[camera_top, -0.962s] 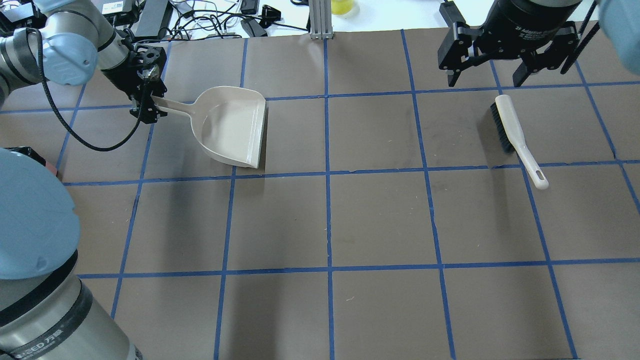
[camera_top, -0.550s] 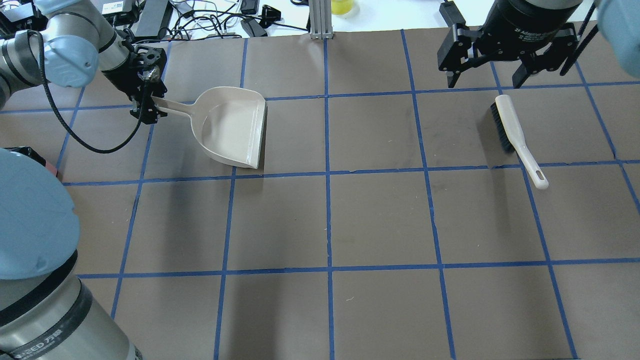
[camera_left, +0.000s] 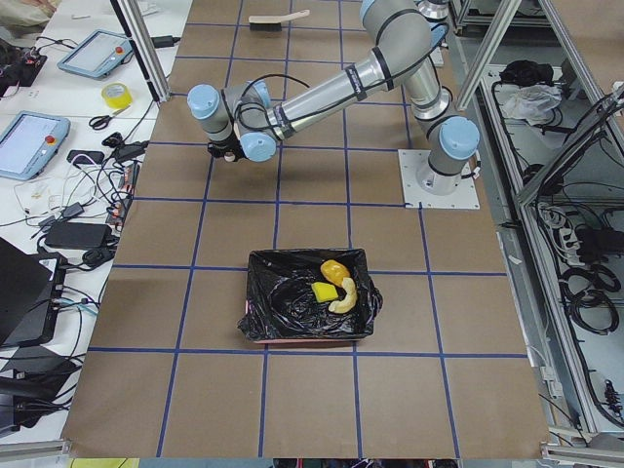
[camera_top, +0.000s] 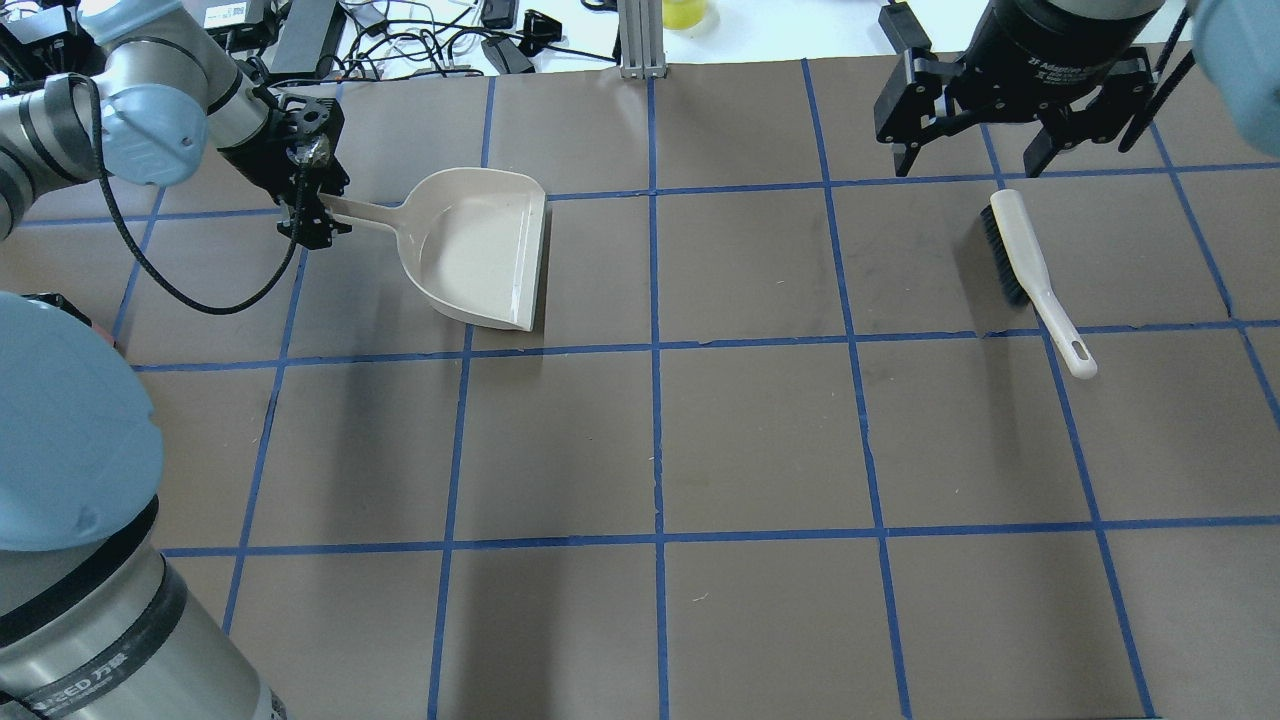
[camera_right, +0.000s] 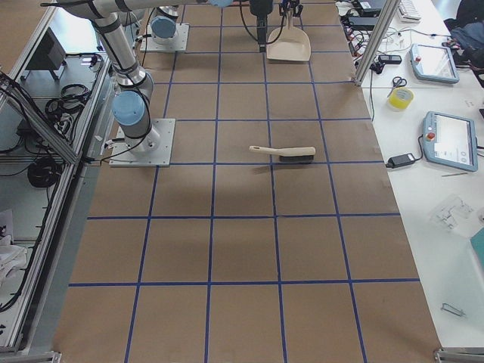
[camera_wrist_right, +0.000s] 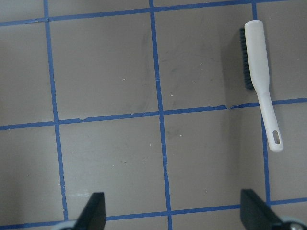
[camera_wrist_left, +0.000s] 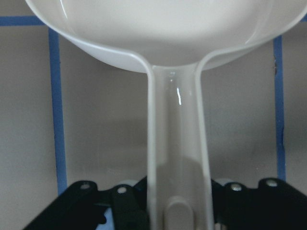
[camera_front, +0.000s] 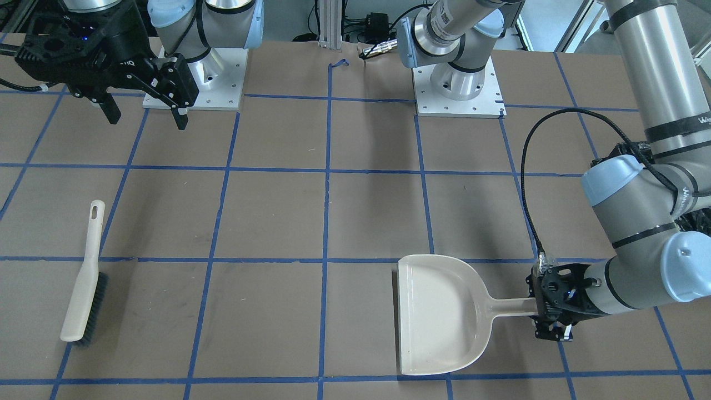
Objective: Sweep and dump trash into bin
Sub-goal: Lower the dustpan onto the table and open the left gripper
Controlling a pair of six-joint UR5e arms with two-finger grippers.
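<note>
**While the left gripper holds the dustpan, the trash lies in the bin**

Where you look down from the overhead camera, the left gripper has its jaws closed on the end of the handle of the beige dustpan. The left wrist view shows the handle running straight out between the black fingers. The pan's wide mouth faces the middle of the table. You cannot tell from these views whether the pan rests on the paper or hangs just above it.

The right gripper hangs with its jaws spread wide and nothing between them. It is near the far end of the brush, apart from it. The brush lies loose on the table, bristles toward the dustpan side.

In the view from the left end you will find the bin, lined with its black bag, well apart from the dustpan. The bread roll, the sponge and the croissant lie inside it, close together on the side nearer the robot.
</note>
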